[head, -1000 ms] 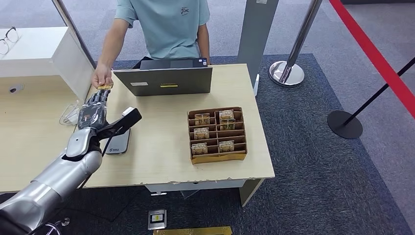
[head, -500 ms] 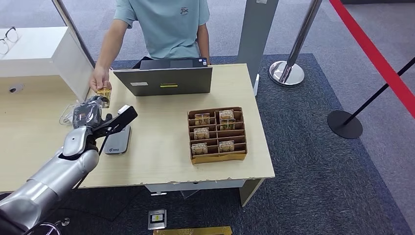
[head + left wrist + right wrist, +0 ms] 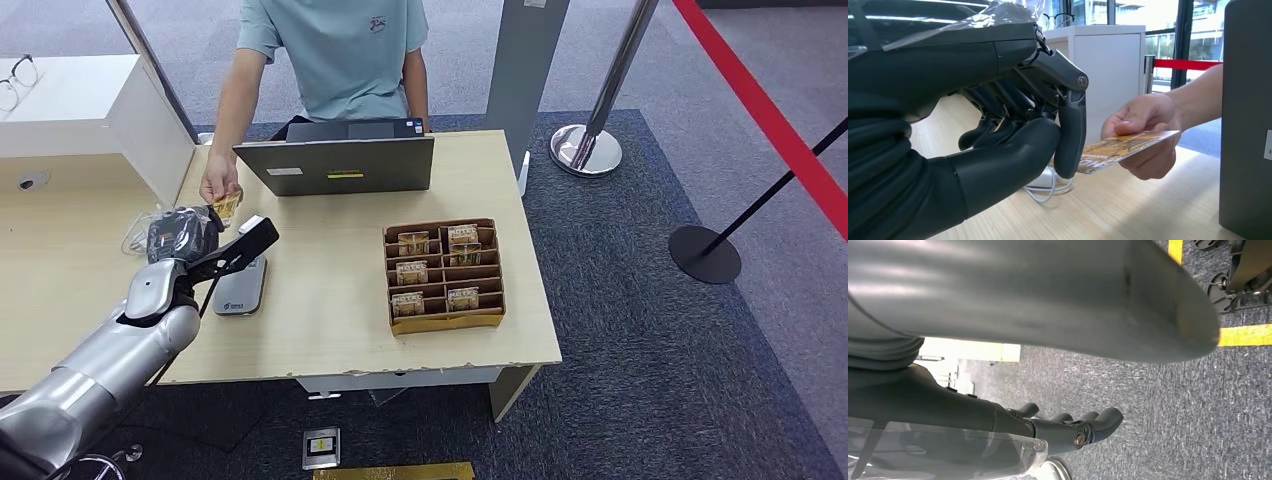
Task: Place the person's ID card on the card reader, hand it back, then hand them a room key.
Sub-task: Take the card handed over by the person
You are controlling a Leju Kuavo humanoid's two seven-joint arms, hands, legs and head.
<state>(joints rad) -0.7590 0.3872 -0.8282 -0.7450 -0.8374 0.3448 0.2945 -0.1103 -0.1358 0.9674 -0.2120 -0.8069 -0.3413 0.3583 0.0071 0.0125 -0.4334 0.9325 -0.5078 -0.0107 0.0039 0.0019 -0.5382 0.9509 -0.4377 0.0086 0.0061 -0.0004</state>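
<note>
A person's hand (image 3: 217,185) holds an orange-gold card (image 3: 228,207) low over the table's far left, beside the laptop. My left hand (image 3: 185,238) has closed on the card's near end, fingers curled down and thumb pressed against the index finger. In the left wrist view the card (image 3: 1128,147) is still gripped by the person's hand (image 3: 1143,120), and its near end reaches my left hand's (image 3: 1013,125) fingertips (image 3: 1070,150). The dark grey card reader (image 3: 240,290) lies flat on the table beside my left wrist. My right hand (image 3: 1068,427) hangs over the carpet, holding nothing.
An open grey laptop (image 3: 335,165) stands at the table's far edge. A brown divided box (image 3: 490,275) holds several room key cards at the right. A cable and clear plastic (image 3: 140,235) lie at the left. White counter (image 3: 90,100), stanchion bases (image 3: 585,150) beyond.
My left hand has curled its fingers. The person's hand has brought the card closer to me and slightly rightward, down to my fingertips.
</note>
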